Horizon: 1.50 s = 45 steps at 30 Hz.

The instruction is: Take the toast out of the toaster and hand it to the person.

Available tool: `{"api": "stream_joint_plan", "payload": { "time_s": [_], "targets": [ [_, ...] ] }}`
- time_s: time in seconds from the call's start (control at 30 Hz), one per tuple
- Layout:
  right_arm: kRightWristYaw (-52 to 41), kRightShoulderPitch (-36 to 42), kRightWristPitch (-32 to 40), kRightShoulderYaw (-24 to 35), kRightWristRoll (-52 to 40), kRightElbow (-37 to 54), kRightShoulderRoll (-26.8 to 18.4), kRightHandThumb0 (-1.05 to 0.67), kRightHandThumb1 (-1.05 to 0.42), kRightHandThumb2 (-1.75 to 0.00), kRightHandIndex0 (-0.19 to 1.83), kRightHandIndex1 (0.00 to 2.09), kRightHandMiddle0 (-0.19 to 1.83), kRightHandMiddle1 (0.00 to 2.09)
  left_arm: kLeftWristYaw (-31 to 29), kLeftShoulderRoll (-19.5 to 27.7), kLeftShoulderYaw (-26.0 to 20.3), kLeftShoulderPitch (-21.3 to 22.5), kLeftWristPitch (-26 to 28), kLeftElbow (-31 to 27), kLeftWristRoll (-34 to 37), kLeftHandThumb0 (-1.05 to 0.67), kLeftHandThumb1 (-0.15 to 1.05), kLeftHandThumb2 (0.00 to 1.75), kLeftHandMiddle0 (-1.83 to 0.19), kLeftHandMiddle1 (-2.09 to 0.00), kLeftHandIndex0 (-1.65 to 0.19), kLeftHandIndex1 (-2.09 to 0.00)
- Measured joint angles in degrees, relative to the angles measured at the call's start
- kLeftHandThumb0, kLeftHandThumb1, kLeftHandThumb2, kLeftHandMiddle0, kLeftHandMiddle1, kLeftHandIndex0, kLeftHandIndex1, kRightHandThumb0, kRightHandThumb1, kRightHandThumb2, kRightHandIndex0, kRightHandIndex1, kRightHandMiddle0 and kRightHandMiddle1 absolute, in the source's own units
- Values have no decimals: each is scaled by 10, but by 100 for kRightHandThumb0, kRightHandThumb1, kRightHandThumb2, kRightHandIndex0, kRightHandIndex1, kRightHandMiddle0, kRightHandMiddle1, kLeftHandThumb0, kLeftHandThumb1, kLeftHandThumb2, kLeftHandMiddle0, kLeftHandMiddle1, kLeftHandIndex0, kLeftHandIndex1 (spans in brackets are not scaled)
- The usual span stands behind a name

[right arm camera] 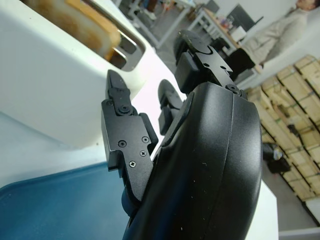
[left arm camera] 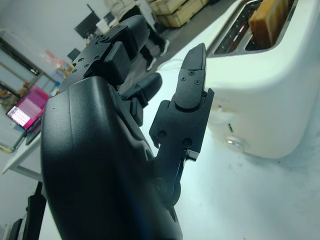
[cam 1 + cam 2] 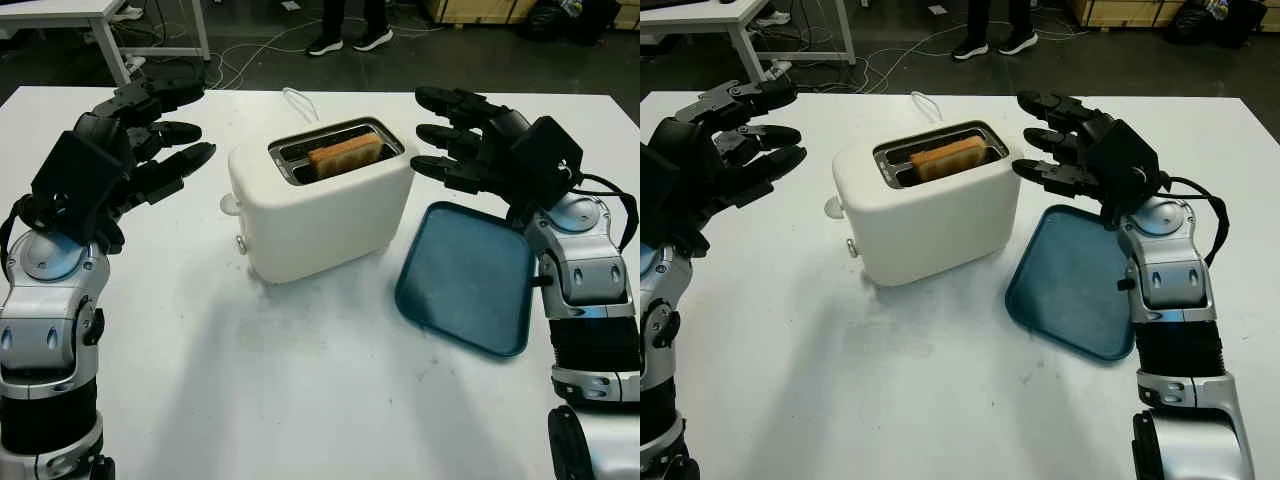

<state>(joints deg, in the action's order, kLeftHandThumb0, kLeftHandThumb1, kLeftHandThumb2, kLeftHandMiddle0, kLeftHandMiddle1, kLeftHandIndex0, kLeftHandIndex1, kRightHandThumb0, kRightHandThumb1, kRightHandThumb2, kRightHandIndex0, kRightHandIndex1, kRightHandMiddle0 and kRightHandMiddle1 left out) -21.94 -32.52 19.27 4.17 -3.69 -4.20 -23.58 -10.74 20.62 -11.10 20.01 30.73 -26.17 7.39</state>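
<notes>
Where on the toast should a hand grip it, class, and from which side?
Grip the toast by its top edge, coming from above: it stands upright in the toaster slot, with just that edge exposed. The right hand, open beside the toaster, looks closer.

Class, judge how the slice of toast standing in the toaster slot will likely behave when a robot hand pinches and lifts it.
The toast looks browned and dry, so probably stiff, light and crumbly under a hard pinch. Little of it rises above the toaster slot, so the grip may be shallow and could slip.
</notes>
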Motion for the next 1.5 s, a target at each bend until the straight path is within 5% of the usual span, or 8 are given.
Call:
{"api": "stream_joint_plan", "payload": {
  "time_s": [0.47,0.7,1.07,1.5],
  "targets": [
    [-11,-177,-151,-23,58,-113,-40,5,-60,-1,86,56,91,23,2,-1,-1,-1,5,-1,0,-25,79,30,-20,-99,-41,-47],
    [-16,-259,-242,-104,154,-162,-45,-26,-53,-1,107,58,109,25,2,-1,-1,-1,5,-1,0,-24,78,32,-20,-99,-40,-48],
    [-38,-299,-346,-222,281,-216,-45,-34,-59,-1,100,52,103,14,2,-1,-3,-3,5,-1,0,-25,77,35,-21,-97,-39,-50],
    [-69,-299,-362,-273,343,-246,-41,-35,-64,-1,86,83,106,5,2,-1,-4,-3,6,-1,0,-24,75,38,-20,-97,-37,-51]
  ]
}}
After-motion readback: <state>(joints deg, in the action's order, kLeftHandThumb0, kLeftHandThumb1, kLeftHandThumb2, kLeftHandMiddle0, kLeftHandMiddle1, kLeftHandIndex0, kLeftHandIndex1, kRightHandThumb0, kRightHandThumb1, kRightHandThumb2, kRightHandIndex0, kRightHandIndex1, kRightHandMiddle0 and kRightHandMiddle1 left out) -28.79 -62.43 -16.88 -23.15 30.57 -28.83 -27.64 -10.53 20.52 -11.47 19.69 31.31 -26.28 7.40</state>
